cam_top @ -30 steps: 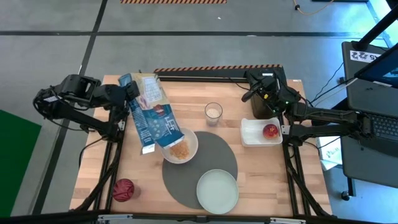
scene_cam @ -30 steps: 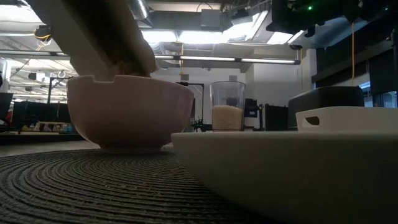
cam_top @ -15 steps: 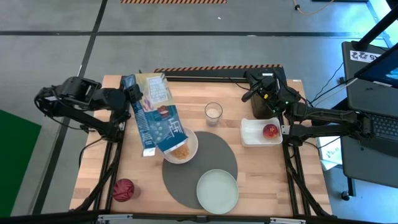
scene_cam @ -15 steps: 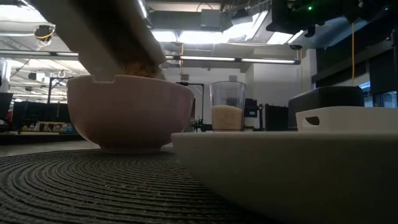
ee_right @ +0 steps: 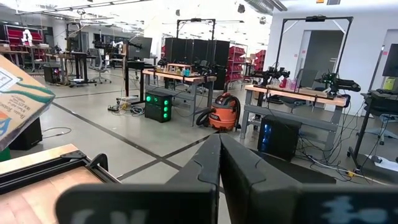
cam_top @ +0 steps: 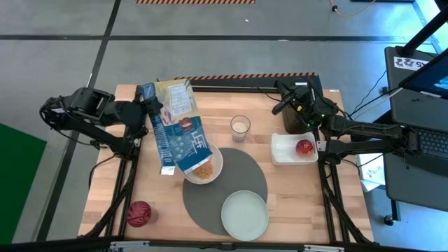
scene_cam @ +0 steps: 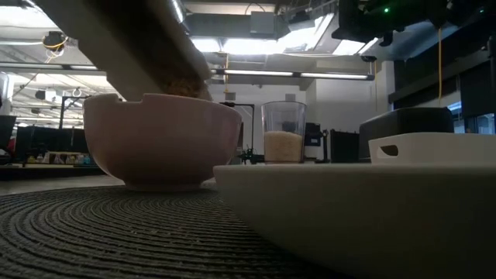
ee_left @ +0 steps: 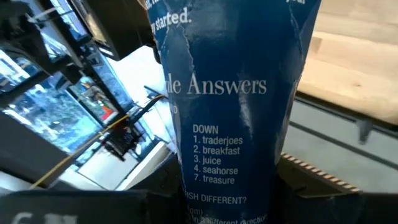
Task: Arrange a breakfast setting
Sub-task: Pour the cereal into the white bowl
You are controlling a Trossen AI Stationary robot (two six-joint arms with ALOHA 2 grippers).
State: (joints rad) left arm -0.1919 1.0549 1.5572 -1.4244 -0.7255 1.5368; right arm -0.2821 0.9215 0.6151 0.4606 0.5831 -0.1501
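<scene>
One box [cam_top: 178, 128] tipped further over the bowl [cam_top: 203, 165]; left pincer [cam_top: 148, 106] clamped on it, probably still pouring; right pincer [ee_right: 219, 146] together, idle.

The worktop [cam_top: 112, 189] is pale wood with visible grain. The cereal box [cam_top: 178, 136] is printed cardboard. The mat [scene_cam: 93, 232] looks woven and ribbed. The glass [scene_cam: 284, 132] is clear.

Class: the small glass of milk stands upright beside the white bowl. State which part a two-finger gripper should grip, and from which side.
Grip the glass of milk round its straight wall, probably from above or the right: it stands upright, with the cereal box crowding its left.
</scene>
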